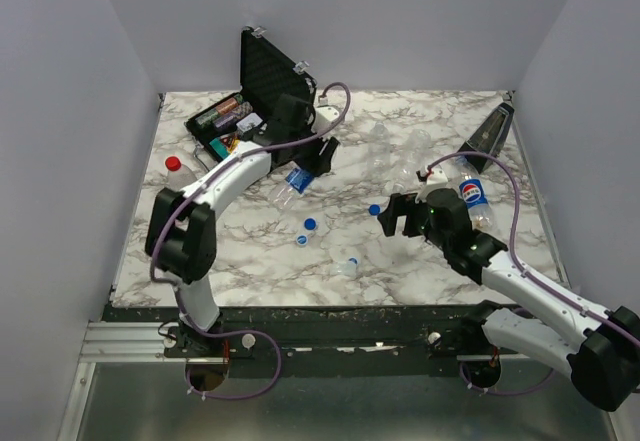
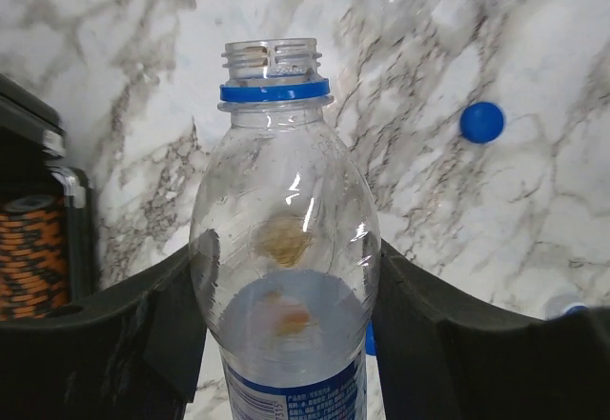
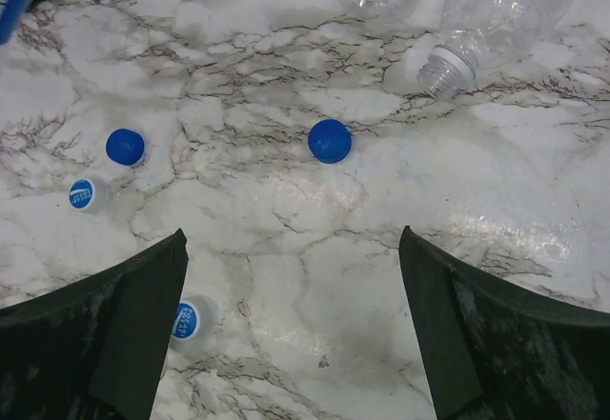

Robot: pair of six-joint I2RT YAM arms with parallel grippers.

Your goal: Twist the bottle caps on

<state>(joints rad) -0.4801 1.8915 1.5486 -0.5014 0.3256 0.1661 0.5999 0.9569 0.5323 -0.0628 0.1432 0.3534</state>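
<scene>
Near the centre of the worktop [image 1: 240, 261], left gripper [image 2: 289, 253] clamps the uncapped blue-label bottle [image 2: 276, 153] mid-belly — looks light, crushable, so gently — while right gripper [image 3: 291, 239] gapes wide, empty, near a blue cap [image 3: 329, 141].
</scene>
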